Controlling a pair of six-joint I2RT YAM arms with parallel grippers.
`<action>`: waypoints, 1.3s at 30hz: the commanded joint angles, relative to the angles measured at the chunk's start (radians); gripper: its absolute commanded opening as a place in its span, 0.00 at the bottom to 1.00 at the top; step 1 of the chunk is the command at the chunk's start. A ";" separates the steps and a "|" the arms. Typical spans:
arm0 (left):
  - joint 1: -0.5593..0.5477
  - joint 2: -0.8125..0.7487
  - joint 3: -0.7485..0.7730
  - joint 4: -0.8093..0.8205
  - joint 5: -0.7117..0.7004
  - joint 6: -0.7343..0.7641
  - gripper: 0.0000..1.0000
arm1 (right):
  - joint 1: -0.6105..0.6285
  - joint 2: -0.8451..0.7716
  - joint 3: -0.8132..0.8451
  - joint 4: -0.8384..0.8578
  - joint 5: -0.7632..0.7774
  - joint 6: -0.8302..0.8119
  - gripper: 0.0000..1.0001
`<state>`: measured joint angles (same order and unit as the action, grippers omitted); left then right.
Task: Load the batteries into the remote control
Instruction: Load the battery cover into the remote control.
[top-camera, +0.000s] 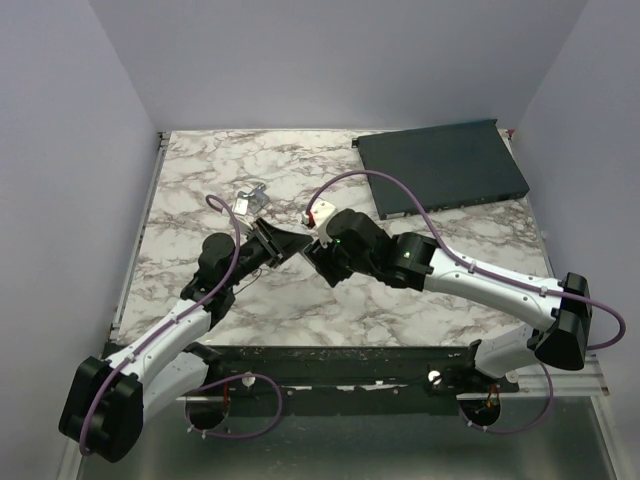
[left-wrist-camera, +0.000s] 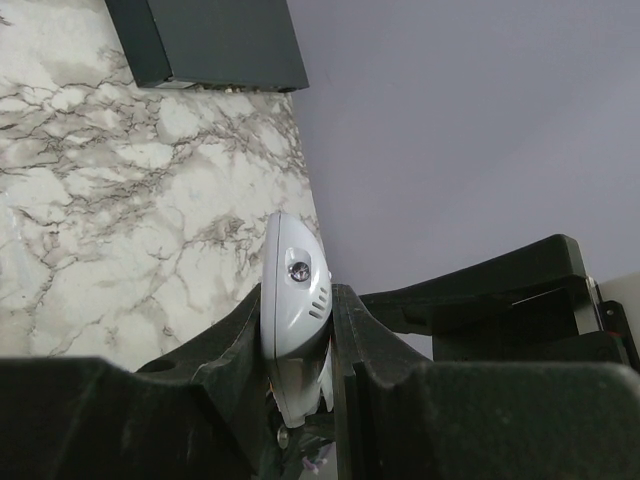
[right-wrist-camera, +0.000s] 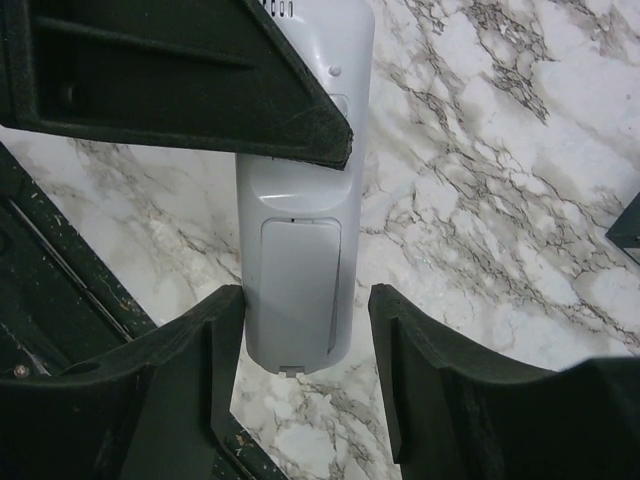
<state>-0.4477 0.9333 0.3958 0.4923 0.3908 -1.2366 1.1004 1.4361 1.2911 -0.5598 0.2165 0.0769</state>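
Currently, the left gripper (left-wrist-camera: 297, 305) clamps the remote control (right-wrist-camera: 300, 190) across its upper body and appears to hold it raised off the marble table (right-wrist-camera: 480, 200), back face toward the right wrist camera. Note that this grip presents the battery door (right-wrist-camera: 295, 290) to the other arm and steadies the handset against a push or a pull. The right gripper (right-wrist-camera: 305, 310) stands wide, one jaw on each side of the remote's lower end. A gap shows on one side; contact on the other cannot be confirmed. You see the door seated over the recess, so judge door refitting as the step just done. No batteries show in any view. The dark box (top-camera: 440, 170) lies well apart, at the far corner.
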 joint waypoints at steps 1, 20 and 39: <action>-0.006 -0.001 -0.003 0.051 0.026 -0.012 0.00 | 0.007 -0.023 0.026 0.033 0.024 -0.012 0.61; -0.005 0.018 -0.007 0.077 0.043 -0.036 0.00 | -0.029 -0.244 -0.181 0.276 0.101 0.278 0.79; 0.000 0.031 0.001 0.146 0.026 -0.125 0.00 | -0.183 -0.675 -0.832 0.895 -0.078 0.908 0.91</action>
<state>-0.4473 0.9707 0.3737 0.5964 0.4221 -1.3304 0.9215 0.7708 0.5114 0.1425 0.2020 0.8642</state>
